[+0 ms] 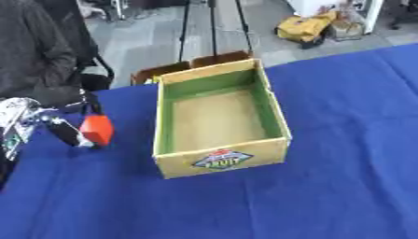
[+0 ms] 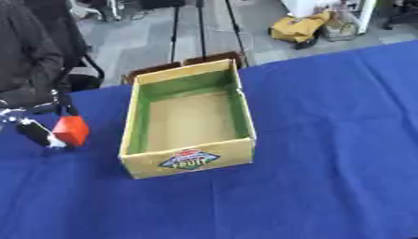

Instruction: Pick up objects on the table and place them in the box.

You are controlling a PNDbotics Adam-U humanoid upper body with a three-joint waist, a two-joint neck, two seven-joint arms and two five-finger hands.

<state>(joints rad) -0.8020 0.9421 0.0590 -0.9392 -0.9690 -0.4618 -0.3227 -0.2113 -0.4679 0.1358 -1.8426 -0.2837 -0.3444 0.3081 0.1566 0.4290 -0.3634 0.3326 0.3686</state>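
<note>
We see the blue table spread wide; the open box sits well to the right of our left hand; that hand curls its fingers around the orange-red block, which sits at the fingertips, just above the cloth, box-side of the palm.

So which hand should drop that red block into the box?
The left hand. Its fingers are already curled round the red block, just left of the box, which looks empty. The right hand is not in view.
</note>
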